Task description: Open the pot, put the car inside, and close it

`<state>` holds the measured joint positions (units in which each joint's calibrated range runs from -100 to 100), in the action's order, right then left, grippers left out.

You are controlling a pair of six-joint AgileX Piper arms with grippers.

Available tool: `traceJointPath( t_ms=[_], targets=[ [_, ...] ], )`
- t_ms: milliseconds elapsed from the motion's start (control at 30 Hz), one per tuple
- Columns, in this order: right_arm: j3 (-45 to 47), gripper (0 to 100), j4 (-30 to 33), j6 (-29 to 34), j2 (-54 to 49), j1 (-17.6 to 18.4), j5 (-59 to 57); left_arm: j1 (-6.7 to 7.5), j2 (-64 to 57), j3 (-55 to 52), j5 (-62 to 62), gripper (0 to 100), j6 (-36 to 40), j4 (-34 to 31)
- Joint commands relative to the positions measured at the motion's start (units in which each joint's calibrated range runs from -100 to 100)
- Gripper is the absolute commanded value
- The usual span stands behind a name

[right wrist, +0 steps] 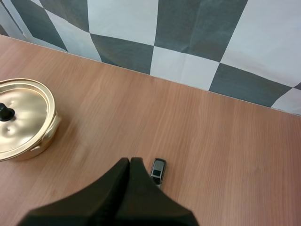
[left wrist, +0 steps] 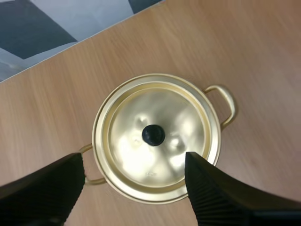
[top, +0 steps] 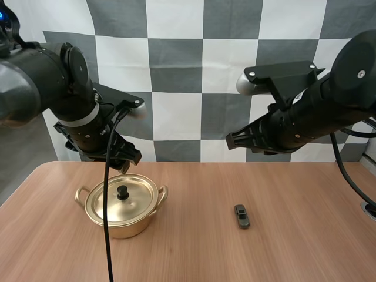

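The toy car [top: 241,216] lies flat on the bare counter [top: 294,252], well apart from the pot [top: 126,228] and to its right in the high view, with nothing touching it. It is small, dark and low. A pinch across its narrow sides looks the likeliest way to lift it.

The pot is a shallow brass-coloured one with two loop handles. It stands upright on the counter with its lid [top: 138,202] seated squarely inside the rim, so the first step, opening it, is not yet done. The black knob [top: 123,192] stands at the lid's centre and is the obvious place to grip.

The left jaws hang above the pot and are spread wide, their ribbed inner faces turned towards each other. In the left wrist view the knob sits roughly midway between them, a little beyond the tips, and they are clear of the lid. That placement suits a straight descent onto the knob, and the wide spread leaves room for small errors in aim. I judge this arm is lined up to take the lid off.

The right jaws are pressed together into one dark wedge and hold nothing. In the right wrist view the tip of that wedge points down at the counter just beside the car, while the high view shows the arm raised above and behind it. That looks like a waiting post: near enough to reach the car once the pot is open, and far enough from the pot to leave the left arm free room. These jaws would have to part before any pick.
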<state>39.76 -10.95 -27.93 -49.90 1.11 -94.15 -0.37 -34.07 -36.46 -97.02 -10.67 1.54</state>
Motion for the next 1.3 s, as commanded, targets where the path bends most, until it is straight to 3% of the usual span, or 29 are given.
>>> traceJointPath(
  t_ms=[0, 167, 500, 1267],
  targets=[
    [0.00, 0, 0.02, -0.01, 0.00, 0.00, -0.74, -0.04, 0.58, 0.01, 0.39, 100, 0.08, 6.68],
    [0.00, 0, 0.02, -0.01, 0.00, 0.00, -2.99, -0.04, 2.27, 0.01, 2.38, 100, 0.08, 9.13],
    [0.00, 0, 0.02, -0.01, 0.00, 0.00, -4.15, -0.04, 10.67, 0.01, 5.87, 100, 4.96, 1.40],
    [0.00, 0, 0.02, -0.01, 0.00, 0.00, -4.15, -0.04, 22.23, -0.97, 6.08, 100, 6.50, 1.27]
  ],
)
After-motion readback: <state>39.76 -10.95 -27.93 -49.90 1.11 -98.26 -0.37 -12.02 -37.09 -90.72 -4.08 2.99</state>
